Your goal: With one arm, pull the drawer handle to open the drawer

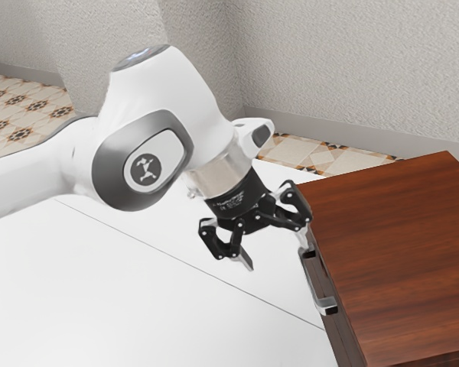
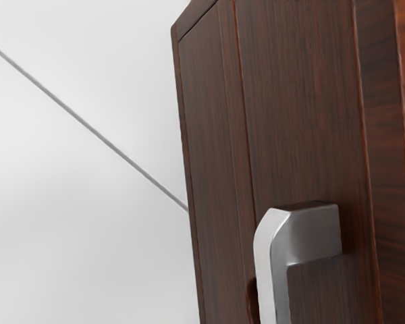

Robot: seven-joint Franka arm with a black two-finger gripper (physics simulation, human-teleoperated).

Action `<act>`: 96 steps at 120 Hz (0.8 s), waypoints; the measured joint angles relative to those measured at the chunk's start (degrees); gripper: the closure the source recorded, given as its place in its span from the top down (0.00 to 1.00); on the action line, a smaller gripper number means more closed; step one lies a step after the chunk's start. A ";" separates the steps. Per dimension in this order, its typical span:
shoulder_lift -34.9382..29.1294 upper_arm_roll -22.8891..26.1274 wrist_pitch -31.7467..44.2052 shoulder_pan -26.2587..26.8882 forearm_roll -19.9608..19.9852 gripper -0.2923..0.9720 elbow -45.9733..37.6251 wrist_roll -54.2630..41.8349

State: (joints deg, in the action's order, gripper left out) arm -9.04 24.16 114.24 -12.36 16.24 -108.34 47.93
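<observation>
White tabletop [image 1: 99, 290] lies by a dark wooden drawer [image 1: 398, 252] with silver handle [image 1: 319, 287], hand [image 1: 274, 246] open alongside.

White arm [image 1: 145, 157] bent low, black fingers [image 1: 244, 255] spread apart, pointing downward

Items shown: one arm [image 1: 145, 153]; one gripper [image 1: 277, 254] with two fingers [image 1: 243, 256]; one cabinet [image 1: 398, 245]; one handle [image 1: 319, 283]; one table [image 1: 99, 306], its top crossed by one seam [image 2: 88, 125].
</observation>
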 joint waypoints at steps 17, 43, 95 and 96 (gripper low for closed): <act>0.39 -0.20 0.34 -0.18 -0.02 0.72 -0.08 2.19; 0.05 -0.87 0.57 2.21 0.02 0.72 -0.11 4.38; -1.72 -0.34 3.58 3.14 3.91 0.65 -4.61 6.42; -1.70 -0.34 3.64 3.16 3.92 0.65 -4.61 6.42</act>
State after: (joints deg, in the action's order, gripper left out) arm -10.74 23.81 117.88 -9.20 20.16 -112.96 54.35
